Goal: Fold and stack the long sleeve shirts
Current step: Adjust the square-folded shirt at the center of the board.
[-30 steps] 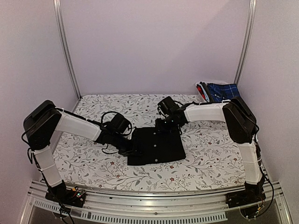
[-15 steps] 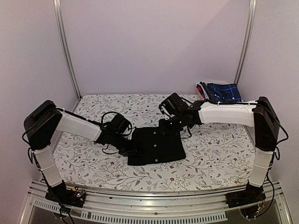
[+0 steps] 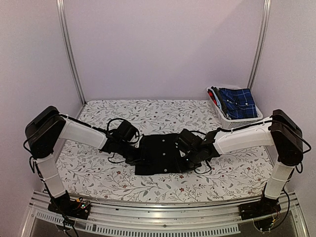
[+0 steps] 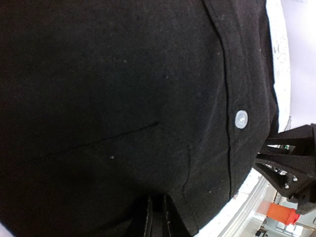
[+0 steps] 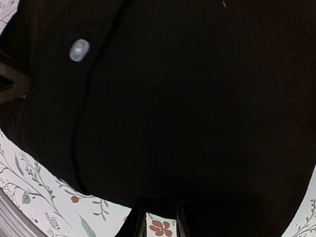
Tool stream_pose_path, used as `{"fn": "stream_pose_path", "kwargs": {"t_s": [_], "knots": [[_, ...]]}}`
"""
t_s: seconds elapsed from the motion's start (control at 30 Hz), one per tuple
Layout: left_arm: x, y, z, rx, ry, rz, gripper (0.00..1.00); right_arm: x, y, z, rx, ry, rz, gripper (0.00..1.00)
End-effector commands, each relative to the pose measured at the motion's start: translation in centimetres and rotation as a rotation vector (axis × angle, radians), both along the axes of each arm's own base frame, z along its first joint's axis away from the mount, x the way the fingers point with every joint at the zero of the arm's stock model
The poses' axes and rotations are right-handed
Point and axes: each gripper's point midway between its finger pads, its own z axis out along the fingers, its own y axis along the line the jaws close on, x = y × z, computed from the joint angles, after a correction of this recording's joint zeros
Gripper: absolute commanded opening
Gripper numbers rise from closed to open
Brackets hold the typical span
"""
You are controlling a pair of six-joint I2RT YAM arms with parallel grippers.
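A plain black long sleeve shirt [image 3: 163, 154] lies folded into a rough square in the middle of the floral table. Its pale buttons show in the left wrist view [image 4: 240, 119] and the right wrist view [image 5: 79, 50]. My left gripper [image 3: 137, 157] is at the shirt's left edge, its narrow jaws [image 4: 157, 222] pinched on black cloth. My right gripper [image 3: 190, 155] sits low at the shirt's near edge. Its jaws [image 5: 157, 224] are apart, with the flowered tablecloth showing between them and the cloth edge just ahead.
A white slotted basket [image 3: 247, 120] stands at the back right, holding a blue plaid shirt [image 3: 239, 102] and other folded cloth. The floral tablecloth [image 3: 98, 173] covers the table. Metal frame posts rise at the back corners, and a rail runs along the near edge.
My right arm swung from the shirt's far edge round to its near edge; the basket is now uncovered. The left arm and the shirt have not moved.
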Motion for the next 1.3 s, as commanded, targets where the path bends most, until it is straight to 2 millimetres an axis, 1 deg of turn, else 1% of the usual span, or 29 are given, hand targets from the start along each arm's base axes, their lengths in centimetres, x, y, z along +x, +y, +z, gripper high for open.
{"fn": "stream_pose_path", "kwargs": {"t_s": [0.0,0.07,0.13,0.2,0.3,0.37,0.4,0.43,0.53,0.57,0.6,0.67,0.8,0.9,0.97,1.0,1.07,1.13,1.2,1.27], "knots": [[-0.8,1.4,-1.3,0.055,0.027,0.018,0.08,-0.4,-1.8,-1.9,-0.022,0.035,-0.077,0.21],[-0.9,1.6,-1.4,0.059,0.030,0.021,0.08,-0.6,-2.1,-1.5,-0.015,0.038,-0.087,0.21],[-0.9,1.8,-1.3,0.058,0.028,0.023,0.08,-0.4,-1.9,0.4,0.014,0.019,-0.095,0.22],[-1.0,1.9,-1.2,0.058,0.027,0.023,0.08,0.3,-1.3,3.2,0.058,-0.022,-0.096,0.23],[-0.9,1.8,-0.9,0.055,0.022,0.022,0.08,1.6,-0.2,6.8,0.103,-0.089,-0.090,0.26],[-0.9,1.8,-0.9,0.056,0.020,0.021,0.08,2.4,0.6,8.0,0.114,-0.124,-0.080,0.27],[-0.8,1.8,-0.8,0.055,0.020,0.023,0.08,2.8,1.1,8.1,0.113,-0.131,-0.075,0.27],[-0.9,1.8,-0.8,0.054,0.019,0.023,0.08,3.0,1.5,8.2,0.109,-0.134,-0.064,0.27],[-0.8,1.9,-0.6,0.053,0.016,0.027,0.08,3.6,2.7,6.1,0.076,-0.112,-0.045,0.27],[-0.8,1.9,-0.5,0.054,0.015,0.029,0.08,3.6,2.8,5.0,0.057,-0.101,-0.039,0.27],[-0.8,2.0,-0.4,0.054,0.013,0.030,0.08,3.7,2.8,4.4,0.048,-0.098,-0.037,0.27],[-0.7,2.2,-0.2,0.055,0.008,0.034,0.08,3.6,2.3,2.2,0.005,-0.077,-0.041,0.27],[-0.7,2.8,-0.2,0.057,0.012,0.042,0.08,3.1,1.3,-1.1,-0.066,-0.040,-0.050,0.27],[-0.9,3.3,-0.4,0.058,0.019,0.046,0.08,2.5,0.5,-2.8,-0.102,-0.010,-0.051,0.28],[-1.2,3.7,-0.7,0.064,0.029,0.050,0.08,2.3,0.1,-2.9,-0.115,-0.008,-0.058,0.32],[-1.2,3.9,-0.8,0.066,0.033,0.052,0.08,2.4,-0.1,-2.7,-0.115,-0.012,-0.061,0.35],[-1.4,4.3,-1.1,0.070,0.040,0.057,0.08,2.5,-0.2,-1.5,-0.106,-0.033,-0.069,0.40],[-1.6,4.6,-1.3,0.075,0.045,0.062,0.08,2.7,-0.5,0.0,-0.094,-0.058,-0.077,0.42],[-1.7,4.9,-1.5,0.077,0.049,0.066,0.08,2.7,-1.2,0.7,-0.101,-0.071,-0.090,0.44],[-1.8,5.2,-1.6,0.081,0.053,0.073,0.08,2.5,-1.9,0.8,-0.106,-0.072,-0.103,0.44]]}}
